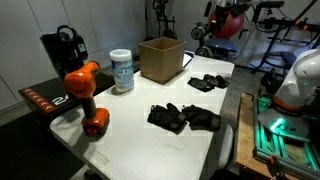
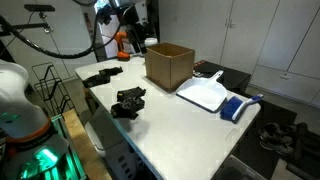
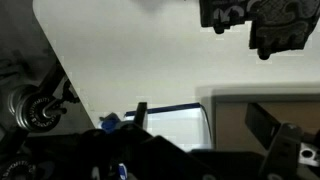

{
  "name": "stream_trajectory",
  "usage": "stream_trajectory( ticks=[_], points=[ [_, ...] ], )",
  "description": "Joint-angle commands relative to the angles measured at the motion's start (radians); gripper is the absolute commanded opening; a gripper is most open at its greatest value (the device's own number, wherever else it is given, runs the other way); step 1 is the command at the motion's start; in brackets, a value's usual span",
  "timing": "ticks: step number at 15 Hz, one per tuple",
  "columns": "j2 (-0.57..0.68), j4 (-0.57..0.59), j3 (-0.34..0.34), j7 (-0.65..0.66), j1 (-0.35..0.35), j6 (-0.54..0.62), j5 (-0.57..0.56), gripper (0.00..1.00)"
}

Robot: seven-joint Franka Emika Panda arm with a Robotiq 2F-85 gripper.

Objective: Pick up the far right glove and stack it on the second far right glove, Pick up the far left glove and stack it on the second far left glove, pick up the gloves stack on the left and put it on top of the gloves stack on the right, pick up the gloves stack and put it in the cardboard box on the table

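The white table (image 1: pixel 130 132) carries the black gloves (image 1: pixel 180 118) in two separate clumps just beside the cardboard box (image 1: pixel 160 58), not yet one pile, so my gripper (image 3: pixel 205 125) hangs spread wide, empty, ready to gather.

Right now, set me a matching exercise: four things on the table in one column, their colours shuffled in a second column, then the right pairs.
Things
1. power drill
2. canister
3. cardboard box
4. gloves

Colours
A. black
B. plain brown
C. orange and black
D. white with a blue label

Pairs: 1-C, 2-D, 3-B, 4-A
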Motion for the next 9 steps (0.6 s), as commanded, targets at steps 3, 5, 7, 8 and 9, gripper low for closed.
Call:
stream_trajectory(
  ticks=[3, 5, 7, 8, 9],
  points=[
    [0.009, -0.021, -0.059, -0.070, 0.055, -0.012, 0.083, 1.00],
    [0.012, -0.063, -0.098, -0.136, 0.083, 0.001, 0.174, 1.00],
    [0.024, -0.109, -0.130, -0.202, 0.101, -0.002, 0.248, 1.00],
    [0.040, -0.130, -0.142, -0.238, 0.108, -0.008, 0.273, 1.00],
    [0.053, -0.148, -0.151, -0.272, 0.115, -0.018, 0.294, 1.00]
  ],
)
